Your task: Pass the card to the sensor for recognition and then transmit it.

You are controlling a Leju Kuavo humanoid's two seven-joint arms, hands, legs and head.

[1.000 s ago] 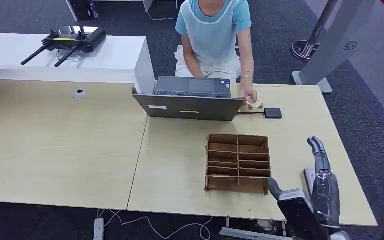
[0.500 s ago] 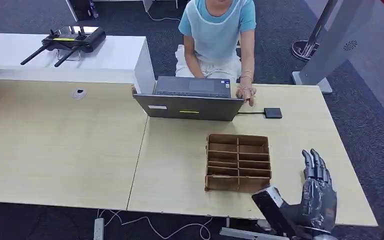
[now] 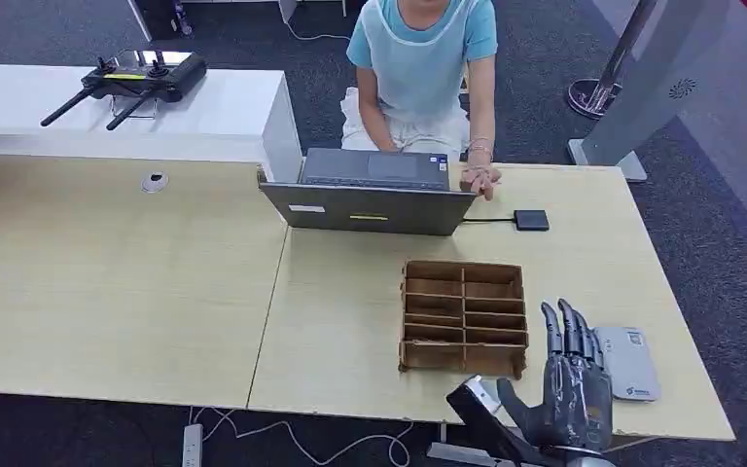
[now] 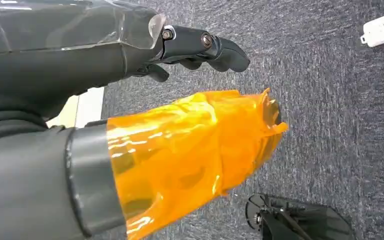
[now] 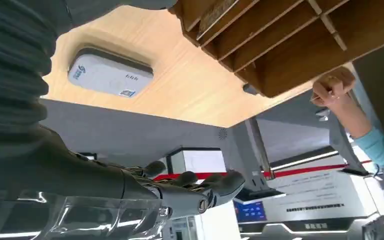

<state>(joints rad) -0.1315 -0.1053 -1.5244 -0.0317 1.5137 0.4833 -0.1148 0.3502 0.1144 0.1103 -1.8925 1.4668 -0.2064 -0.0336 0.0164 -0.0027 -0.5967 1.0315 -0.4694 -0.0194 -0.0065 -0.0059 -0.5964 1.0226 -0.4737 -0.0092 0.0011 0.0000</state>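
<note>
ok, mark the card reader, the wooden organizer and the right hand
card reader point(image 3: 629, 362), head view, middle of its grey top.
wooden organizer point(image 3: 464, 316), head view, centre divider.
right hand point(image 3: 571, 391), head view, back of the hand.

An office or reception-style space: a long pale wood worktop point(image 3: 117, 282) on dark grey carpet point(image 3: 720, 195), a person point(image 3: 418, 68) seated at an open laptop point(image 3: 370, 195), a white counter point(image 3: 156, 107) and an entry gate post point(image 3: 642, 88) behind.
</note>
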